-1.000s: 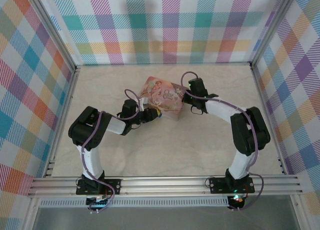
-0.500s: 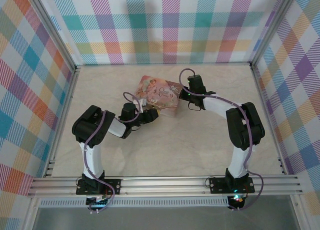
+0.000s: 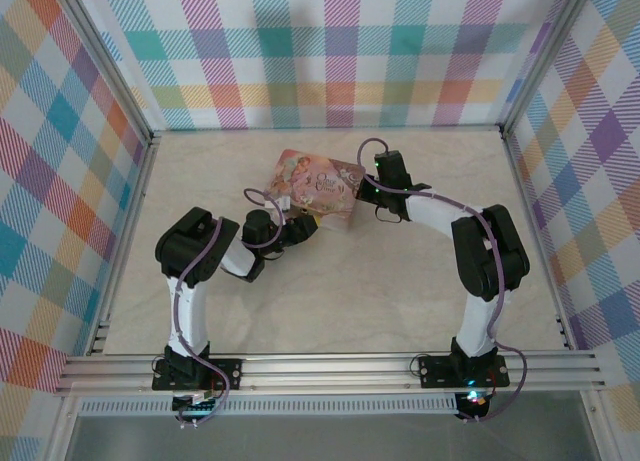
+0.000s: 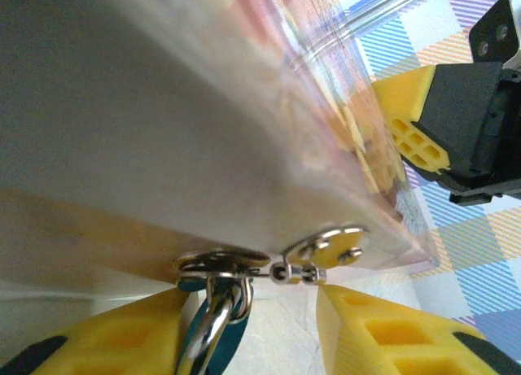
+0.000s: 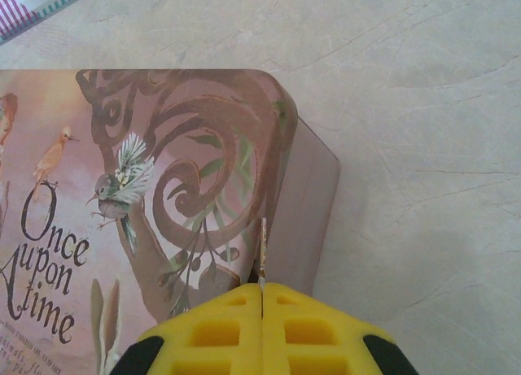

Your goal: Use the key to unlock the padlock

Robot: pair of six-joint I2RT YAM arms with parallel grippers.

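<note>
Key (image 5: 263,249) tip over tin (image 5: 163,188) corner edge; bare table (image 5: 407,106) beside.

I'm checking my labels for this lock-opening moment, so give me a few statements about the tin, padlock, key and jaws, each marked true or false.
1. The right gripper has its jaws shut on the key. True.
2. The padlock lies loose, apart from the tin. False: its shackle hangs through the tin's hasp.
3. The left gripper has its jaws apart, with the padlock between them. True.
4. The tin's lid is plain. False: it is illustrated and reads "Once upon a time".
</note>
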